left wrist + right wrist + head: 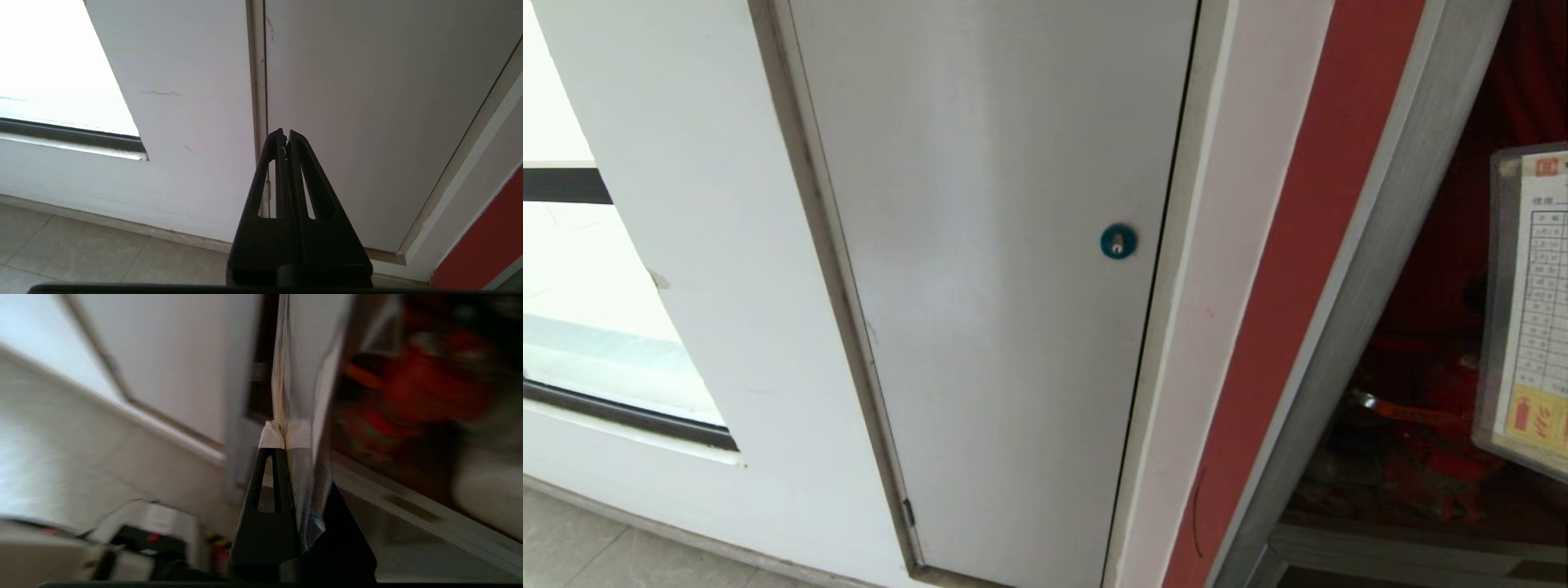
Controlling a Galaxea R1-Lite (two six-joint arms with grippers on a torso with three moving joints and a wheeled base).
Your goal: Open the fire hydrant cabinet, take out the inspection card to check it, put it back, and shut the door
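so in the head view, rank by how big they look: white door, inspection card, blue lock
1. white door, fills most of the view
2. inspection card, partly cut off at the picture's edge and nearer the camera, so its true size is unsure
3. blue lock, a small round spot

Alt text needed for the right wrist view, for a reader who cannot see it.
The right gripper is shut on the edge of the inspection card, seen edge-on in its clear sleeve. Behind the card lies the fire hydrant cabinet with its blurred red interior; a plain white door is on the other side.
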